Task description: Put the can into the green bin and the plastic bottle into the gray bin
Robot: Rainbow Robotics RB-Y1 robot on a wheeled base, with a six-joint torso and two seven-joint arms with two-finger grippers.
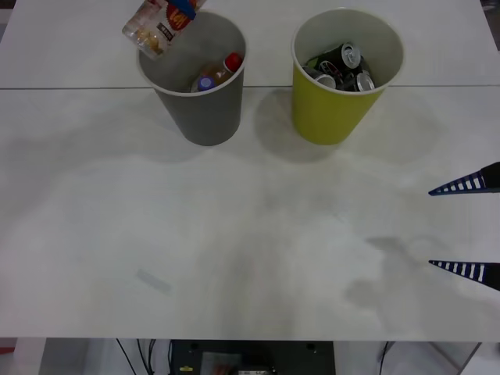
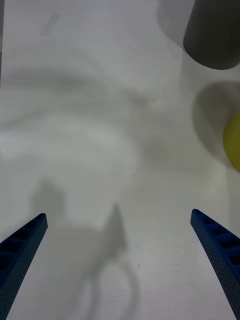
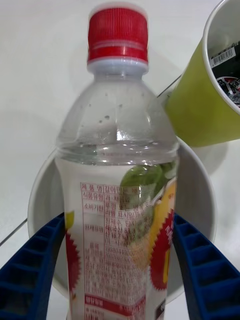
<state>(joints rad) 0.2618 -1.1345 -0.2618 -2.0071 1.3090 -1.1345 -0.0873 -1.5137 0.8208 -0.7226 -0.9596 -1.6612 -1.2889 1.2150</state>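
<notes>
Above the gray bin left of centre on the table, the left gripper clenches a plastic bottle with a red cap and yellow-and-red label, its blue ribbed fingers pressed against both sides of the label. Two more bottles, one red-capped and one purple-capped, lie inside that bin. Just beside it, the green bin holds several cans. Well apart, at the table's right edge, the right gripper hovers with fingers spread wide, holding nothing.
</notes>
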